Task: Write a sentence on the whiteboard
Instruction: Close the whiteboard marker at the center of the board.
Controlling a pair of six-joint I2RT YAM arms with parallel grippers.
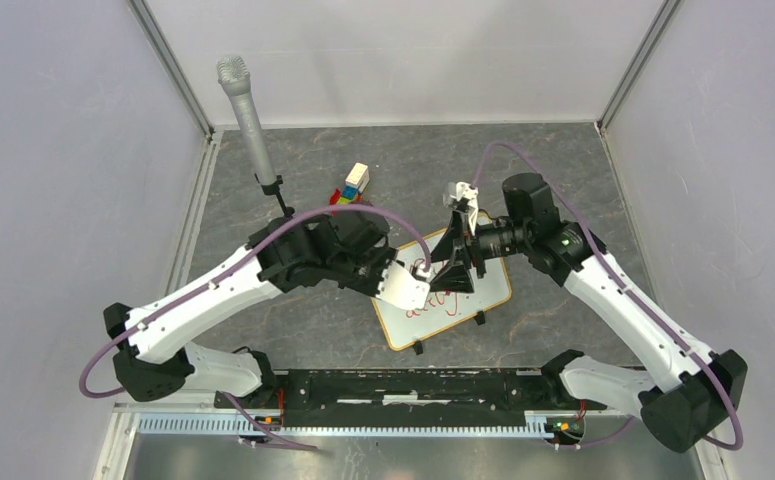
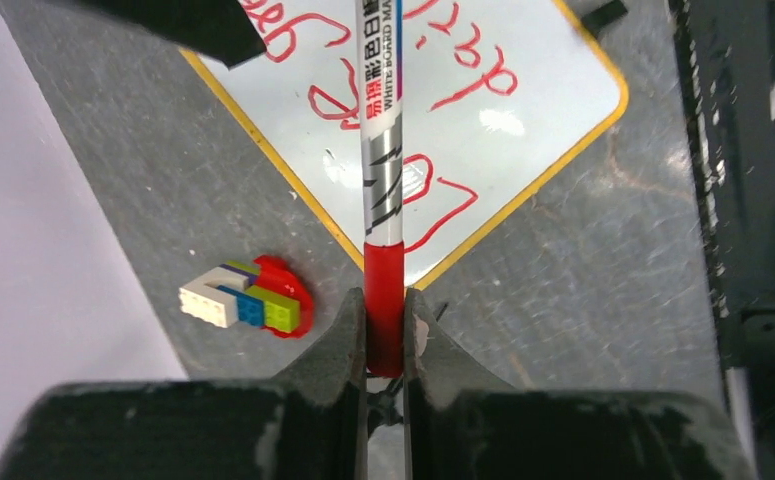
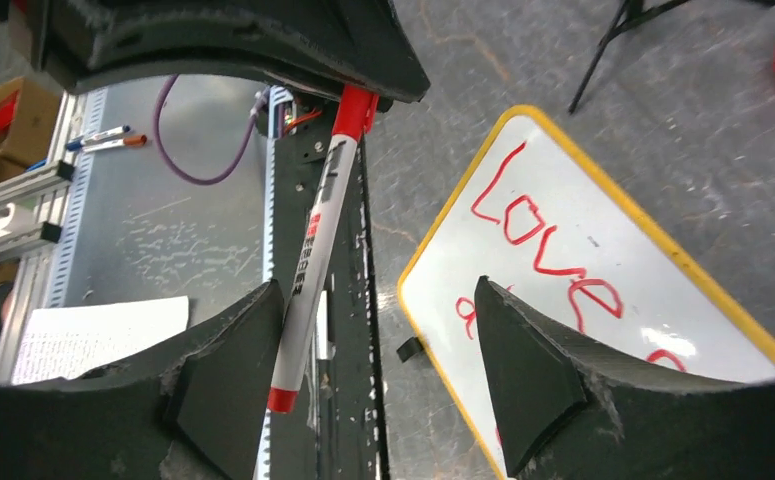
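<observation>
While our left gripper pinches the marker, our right gripper stands spread. We see the sentence on the whiteboard.

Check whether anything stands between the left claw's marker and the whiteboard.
The open right claw straddles the far end of the marker held by the left claw, over the whiteboard. Nothing else visible lies between.

Both arms reach inward, their grippers nearly meeting.
The left arm bends rightward, the left gripper clamped on a red-capped white marker pen; the right arm bends leftward, the right gripper spread wide, apparently gripping nothing.
</observation>
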